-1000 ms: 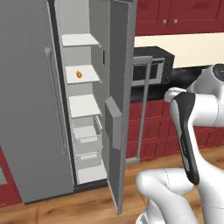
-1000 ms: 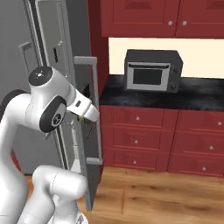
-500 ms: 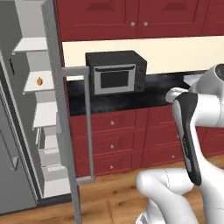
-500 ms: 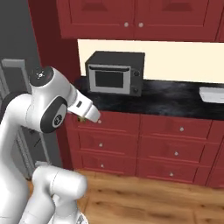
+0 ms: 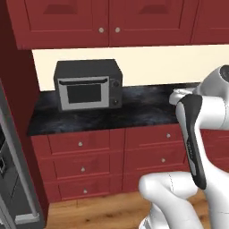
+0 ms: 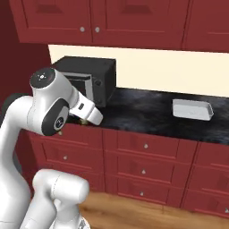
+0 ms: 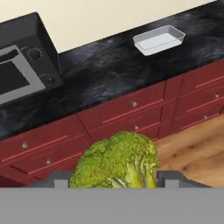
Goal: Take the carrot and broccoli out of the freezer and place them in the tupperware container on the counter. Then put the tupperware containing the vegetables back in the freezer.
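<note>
Hand view: broccoli (image 7: pixel 116 162) sits bottom centre of frame, lumpy green head w/ pale stem, wedged between the two dark finger tips (image 7: pixel 169 178), which poke up either side of it. Gripper (image 7: pixel 114 180) is clamped on the broccoli, jaws held wide by the floret.

Upper right of the hand view: tupperware container (image 7: pixel 158 39), pale translucent tray, lying flat on the counter (image 7: pixel 105 74), well apart from the gripper. Looks bare inside as far as I can tell. In the right base view the same tray (image 6: pixel 192 109) is at mid right of frame, on the black marbled top (image 6: pixel 143 112), some way right of the microwave (image 6: pixel 91 81).

Microwave is at upper left in the hand view (image 7: pixel 22 65), and left of centre in the left base view (image 5: pixel 88 85), standing on the counter (image 5: pixel 103 117) against the cream wall. Red drawers (image 5: pixel 80 154) below the counter, red cabinets (image 5: pixel 107 20) above.

Left base view, bottom left edge: grey slab of the freezer (image 5: pixel 15 188) door, seen at a slant; can't see inside it.

White arm fills the lower right of the left base view and the left of the right base view, where the hand end (image 6: pixel 87 117) sits just in front of the counter edge, below the microwave. Wood floor (image 7: pixel 197 148) at lower right of the hand view.
</note>
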You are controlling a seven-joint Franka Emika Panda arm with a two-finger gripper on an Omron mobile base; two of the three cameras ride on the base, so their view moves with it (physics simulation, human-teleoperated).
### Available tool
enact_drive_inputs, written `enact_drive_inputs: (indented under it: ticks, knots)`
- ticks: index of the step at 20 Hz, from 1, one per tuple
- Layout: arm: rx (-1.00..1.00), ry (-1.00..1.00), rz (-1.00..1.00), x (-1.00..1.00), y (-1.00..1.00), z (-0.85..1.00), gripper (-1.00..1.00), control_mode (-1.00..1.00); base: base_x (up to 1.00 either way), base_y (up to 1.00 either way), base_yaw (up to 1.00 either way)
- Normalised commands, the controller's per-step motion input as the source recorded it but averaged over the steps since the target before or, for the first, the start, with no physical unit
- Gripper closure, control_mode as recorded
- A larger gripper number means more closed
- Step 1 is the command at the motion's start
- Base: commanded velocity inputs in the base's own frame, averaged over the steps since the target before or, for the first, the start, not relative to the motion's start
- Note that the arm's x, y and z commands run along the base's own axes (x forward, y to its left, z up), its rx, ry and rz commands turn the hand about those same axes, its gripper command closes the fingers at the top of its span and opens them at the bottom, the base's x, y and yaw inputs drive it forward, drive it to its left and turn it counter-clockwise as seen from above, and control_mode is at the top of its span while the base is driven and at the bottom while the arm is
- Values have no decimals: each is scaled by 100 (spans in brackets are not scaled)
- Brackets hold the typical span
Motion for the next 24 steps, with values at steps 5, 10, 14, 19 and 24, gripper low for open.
enact_drive_inputs:
  ticks: [5,10,14,19,24]
  knots:
    - [0,0,0,0,0,0,100,100,64,-100,13]
    - [0,0,0,0,0,0,100,100,67,-100,5]
    - [0,0,0,0,0,0,100,100,75,-77,-2]
    - [2,2,0,13,0,-12,100,-100,67,-16,-13]
    - [8,10,1,83,-4,-90,100,-100,0,0,0]
